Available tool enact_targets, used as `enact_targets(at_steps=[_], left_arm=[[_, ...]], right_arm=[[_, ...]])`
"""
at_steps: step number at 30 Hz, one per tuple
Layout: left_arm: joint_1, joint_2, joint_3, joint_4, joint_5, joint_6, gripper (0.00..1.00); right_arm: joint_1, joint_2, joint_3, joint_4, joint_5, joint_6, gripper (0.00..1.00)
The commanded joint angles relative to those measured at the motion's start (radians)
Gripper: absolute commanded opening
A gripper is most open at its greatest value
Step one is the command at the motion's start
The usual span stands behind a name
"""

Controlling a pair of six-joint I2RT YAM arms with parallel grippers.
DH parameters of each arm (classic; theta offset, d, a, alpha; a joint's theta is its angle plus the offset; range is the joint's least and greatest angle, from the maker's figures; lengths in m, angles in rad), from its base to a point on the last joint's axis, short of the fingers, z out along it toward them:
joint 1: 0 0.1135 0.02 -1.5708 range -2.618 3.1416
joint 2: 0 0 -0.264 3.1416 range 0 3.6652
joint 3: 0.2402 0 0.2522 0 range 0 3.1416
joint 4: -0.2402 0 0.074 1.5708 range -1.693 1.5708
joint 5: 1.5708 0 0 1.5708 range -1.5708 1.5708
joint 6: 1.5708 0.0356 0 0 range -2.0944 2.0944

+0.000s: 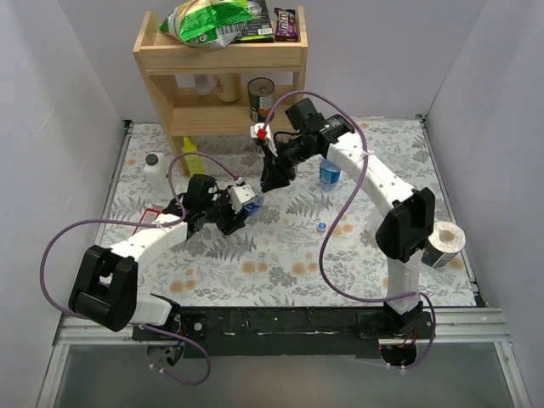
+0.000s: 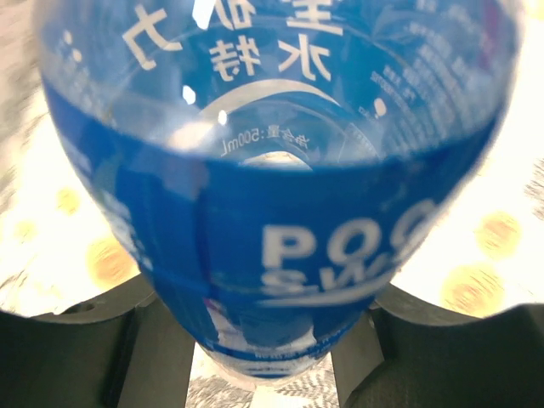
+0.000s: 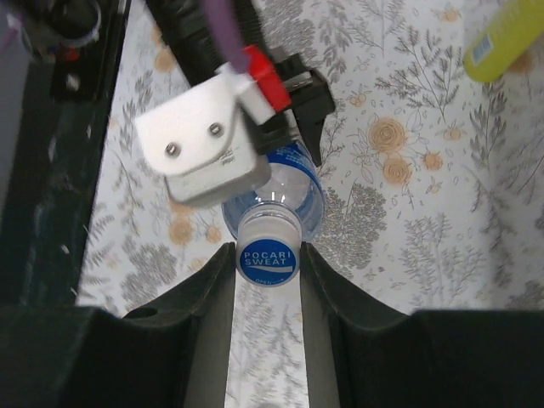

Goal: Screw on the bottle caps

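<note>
Floral table (image 1: 280,272), loose cap (image 1: 321,226), shelf (image 1: 221,58)

Bright, even light; the bottle (image 2: 280,246) looms blurred, its surroundings overexposed.

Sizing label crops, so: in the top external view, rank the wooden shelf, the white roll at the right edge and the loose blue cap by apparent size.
1. wooden shelf, clearly largest
2. white roll
3. loose blue cap, smallest by far

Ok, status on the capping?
Left pincer shut on labelled bottle. Right pincer shut on blue cap at the bottle's mouth. Second cap lies loose, well aside.
</note>
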Motion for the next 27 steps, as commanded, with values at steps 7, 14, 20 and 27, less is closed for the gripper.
enact_targets(at_steps=[7, 14, 20, 27], left_arm=[[-0.005, -0.037, 0.034, 0.254, -0.151, -0.143, 0.00], [-0.007, -0.011, -0.012, 0.212, -0.169, -0.112, 0.00], [0.008, -0.049, -0.063, 0.128, -0.024, -0.032, 0.00], [0.013, 0.053, 0.083, -0.177, 0.277, 0.188, 0.00]], right_arm=[[-0.003, 0.102, -0.071, 0.163, -0.032, 0.708, 0.01], [-0.063, 0.104, 0.030, 0.175, -0.023, 0.769, 0.66], [-0.218, 0.060, 0.078, 0.219, -0.129, 0.659, 0.79], [-0.212, -0.019, 0.087, -0.115, -0.325, -0.189, 0.78]])
